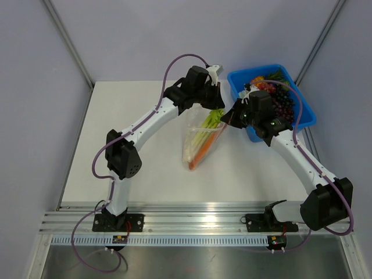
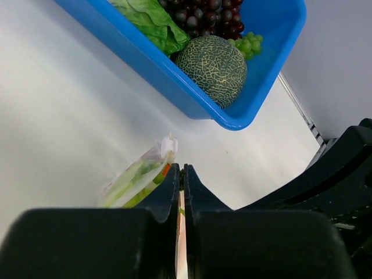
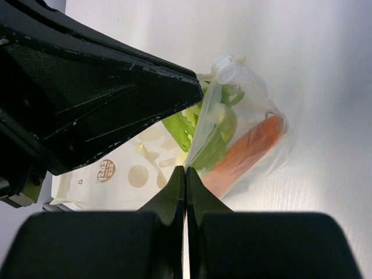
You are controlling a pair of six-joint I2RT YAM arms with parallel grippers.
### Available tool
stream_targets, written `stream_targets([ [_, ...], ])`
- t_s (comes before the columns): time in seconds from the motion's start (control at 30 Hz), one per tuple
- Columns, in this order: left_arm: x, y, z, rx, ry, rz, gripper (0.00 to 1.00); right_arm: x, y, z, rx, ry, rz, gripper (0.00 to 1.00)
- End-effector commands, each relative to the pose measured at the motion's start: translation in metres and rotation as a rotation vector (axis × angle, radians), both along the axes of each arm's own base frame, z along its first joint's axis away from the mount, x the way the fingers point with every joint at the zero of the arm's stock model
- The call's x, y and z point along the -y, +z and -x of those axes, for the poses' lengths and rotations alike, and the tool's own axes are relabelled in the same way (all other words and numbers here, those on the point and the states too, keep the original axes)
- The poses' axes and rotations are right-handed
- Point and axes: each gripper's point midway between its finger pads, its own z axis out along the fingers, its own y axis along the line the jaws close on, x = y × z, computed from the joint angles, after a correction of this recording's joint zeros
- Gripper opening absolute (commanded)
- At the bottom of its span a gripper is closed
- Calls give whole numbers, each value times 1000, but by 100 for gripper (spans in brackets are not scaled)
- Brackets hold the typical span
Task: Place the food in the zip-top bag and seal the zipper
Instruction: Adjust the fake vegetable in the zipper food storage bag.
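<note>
The clear zip-top bag (image 1: 200, 142) is held up over the white table with its mouth toward the far right. Inside it are the orange piece (image 1: 200, 156) and the leek with green leaves (image 1: 213, 119). My left gripper (image 1: 217, 108) is shut at the green leaves in the bag's mouth. My right gripper (image 1: 230, 117) is shut on the bag's mouth edge just beside it. In the right wrist view its fingertips (image 3: 174, 181) pinch the bag (image 3: 247, 110), with the orange piece (image 3: 250, 146) and leek leaves (image 3: 206, 145) behind. A white tab (image 3: 228, 72) sits at the mouth corner.
A blue bin (image 1: 305, 113) stands at the far right, close to both grippers. It holds dark grapes (image 2: 203, 14), a round green netted head (image 2: 212, 70) and leafy greens (image 2: 151, 20). The left arm's black body (image 3: 87, 87) fills the left of the right wrist view.
</note>
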Motion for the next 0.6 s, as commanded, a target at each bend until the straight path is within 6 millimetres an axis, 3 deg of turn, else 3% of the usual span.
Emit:
stream_targets([
  [0.0,-4,15,-2,41,25,18,0,9,28,-4,81,-30,14,0],
  [0.27,-15,-5,22,4,-26,-8,0,11,27,-6,77,-48,14,0],
  [0.57,-14,-53,38,-101,-65,-38,0,5,33,-4,103,-6,-4,0],
])
